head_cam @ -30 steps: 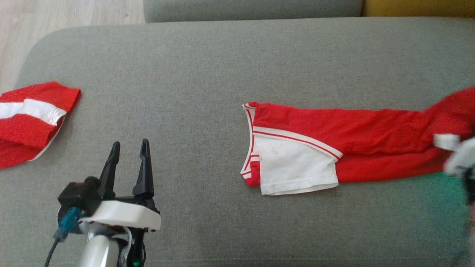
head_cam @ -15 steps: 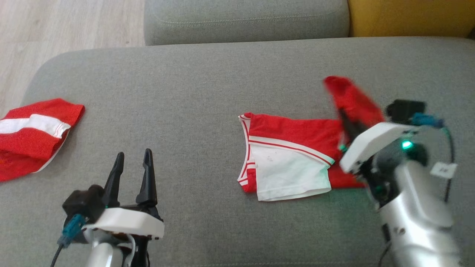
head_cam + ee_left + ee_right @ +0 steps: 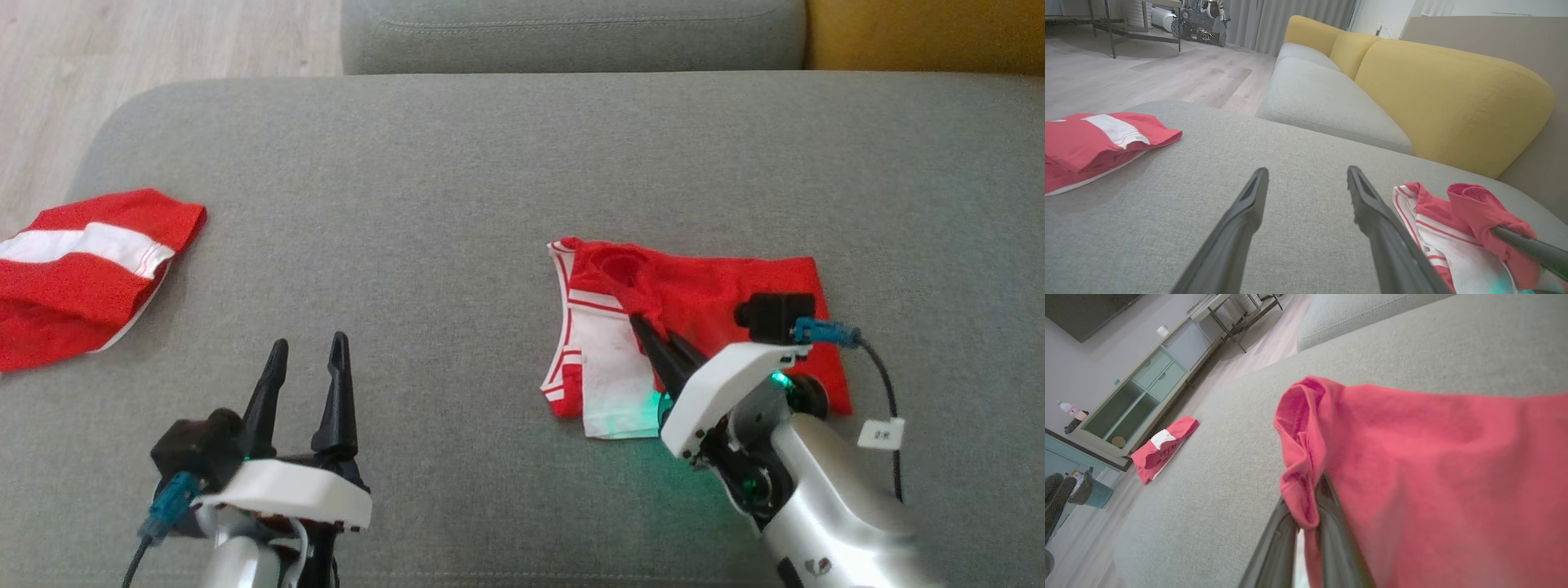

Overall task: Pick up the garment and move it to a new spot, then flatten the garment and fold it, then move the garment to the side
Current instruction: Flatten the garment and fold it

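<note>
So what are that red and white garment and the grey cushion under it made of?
The garment looks like a thin, soft knit, perhaps cotton or a blend: it is matte, and it folds and bunches limply. The cushion looks like coarse woven upholstery fabric: it is matte, with a visible flecked weave. The pictures do not show what fibre either one is.

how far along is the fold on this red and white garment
Done: the garment lies mostly flat on the grey cushion and looks doubled over once. In hand: the right gripper has its fingers shut on the red end, held above the white part; the left gripper hangs open, apart from it. Left: release, finish folding, move it aside.
</note>
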Controlling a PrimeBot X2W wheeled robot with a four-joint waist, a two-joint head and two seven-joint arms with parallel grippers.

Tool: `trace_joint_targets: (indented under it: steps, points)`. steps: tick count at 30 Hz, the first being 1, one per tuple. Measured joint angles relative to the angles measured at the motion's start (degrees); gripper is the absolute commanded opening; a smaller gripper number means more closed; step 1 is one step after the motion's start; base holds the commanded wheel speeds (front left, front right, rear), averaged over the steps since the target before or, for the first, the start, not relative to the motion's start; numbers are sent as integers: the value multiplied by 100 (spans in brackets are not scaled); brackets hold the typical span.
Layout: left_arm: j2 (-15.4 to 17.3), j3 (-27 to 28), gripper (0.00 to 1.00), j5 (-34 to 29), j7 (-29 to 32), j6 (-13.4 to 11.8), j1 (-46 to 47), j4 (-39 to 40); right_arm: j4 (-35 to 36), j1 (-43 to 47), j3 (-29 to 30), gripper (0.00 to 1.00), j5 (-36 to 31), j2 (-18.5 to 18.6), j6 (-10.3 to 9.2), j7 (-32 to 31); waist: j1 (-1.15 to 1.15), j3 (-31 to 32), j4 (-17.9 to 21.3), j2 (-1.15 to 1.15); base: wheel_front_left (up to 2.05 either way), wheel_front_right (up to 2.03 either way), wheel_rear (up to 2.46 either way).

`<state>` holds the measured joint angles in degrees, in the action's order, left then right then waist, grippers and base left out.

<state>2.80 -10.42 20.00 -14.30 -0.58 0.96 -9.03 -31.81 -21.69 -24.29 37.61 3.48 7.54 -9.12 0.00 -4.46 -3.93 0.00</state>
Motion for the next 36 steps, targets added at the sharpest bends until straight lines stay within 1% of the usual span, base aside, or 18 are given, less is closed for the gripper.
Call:
trace_joint_targets:
  steps: [2, 7, 8, 9, 12, 13, 15, 17, 19, 21, 24, 26, 28, 30, 33, 36]
  points:
    - [1, -2, 100, 0, 0, 0, 1, -34, -204, -19, -122, 0, 78, 0, 0, 162, 0, -17, -47, 0, 0, 0, 0]
    - [1, -10, 100, 33, 0, 0, 2, -71, -634, -131, -455, 0, 586, 4, -1, 571, 0, -15, -128, 0, 0, 0, 0]
    - [1, -9, 100, 33, 0, 1, 2, -82, -695, -185, -530, 58, 656, 4, -1, 653, 0, -10, -136, 0, 0, 0, 0]
    - [1, -8, 100, 33, 0, 2, 2, -92, -733, -243, -625, 100, 791, 18, -1, 679, 0, -6, -143, 0, 0, 0, 0]
    - [1, 7, 100, 32, 0, 5, 3, -127, -726, -369, -1013, 100, 1276, 22, -1, 765, 0, 20, -142, 0, 0, 0, 0]
    - [1, 7, 100, 32, 0, 5, 3, -127, -726, -369, -1013, 100, 1276, 22, -1, 765, 0, 20, -142, 0, 0, 0, 0]
    - [2, 23, 100, 33, 0, 5, 1, -163, -719, -386, -1263, 100, 1659, 11, -1, 861, 0, 63, -102, 0, 0, 0, 0]
    - [1, 23, 100, 32, 0, 5, 1, -174, -780, -394, -1287, 100, 1695, 10, -1, 916, 0, 82, -84, 0, 0, 0, 0]
    - [1, 20, 100, 33, 0, 5, -3, -182, -1089, -537, -1245, 100, 1644, 11, 0, 1105, 0, 155, -14, 0, 0, 0, 0]
    - [1, 20, 100, 33, 0, 4, -12, -180, -1346, -731, -1174, 100, 1323, 12, -1, 1279, 0, 208, 41, 0, 0, 0, 0]
    - [2, 15, 100, 59, 0, 2, -74, -136, -1616, -1016, -1038, 100, 582, 83, -1, 1596, 0, 291, 138, 0, 0, 0, 0]
    - [2, 9, 100, 94, 0, 1, -92, -92, -1660, -1106, -920, 100, 141, 245, 0, 1818, 0, 338, 197, 0, 0, 0, 0]
    - [2, -1, 100, 96, 0, 0, -87, 0, -1635, -1099, -743, 100, -197, 488, 0, 2016, 0, 367, 254, 0, 0, 0, 0]
    - [2, -13, 100, 136, 0, 0, -87, 75, -1467, -1035, -553, 100, -587, 804, 0, 2160, 0, 381, 309, 0, 0, 0, 0]
    - [1, -23, 100, 136, 0, -4, -82, 201, -991, -864, -142, 100, -1192, 1223, 0, 2285, 0, 389, 389, 0, 0, 0, 0]
    - [2, -26, 100, 136, 0, -52, -81, 294, -370, -456, 446, 100, -1713, 1462, 0, 2334, 0, 380, 453, 0, 0, 0, 0]
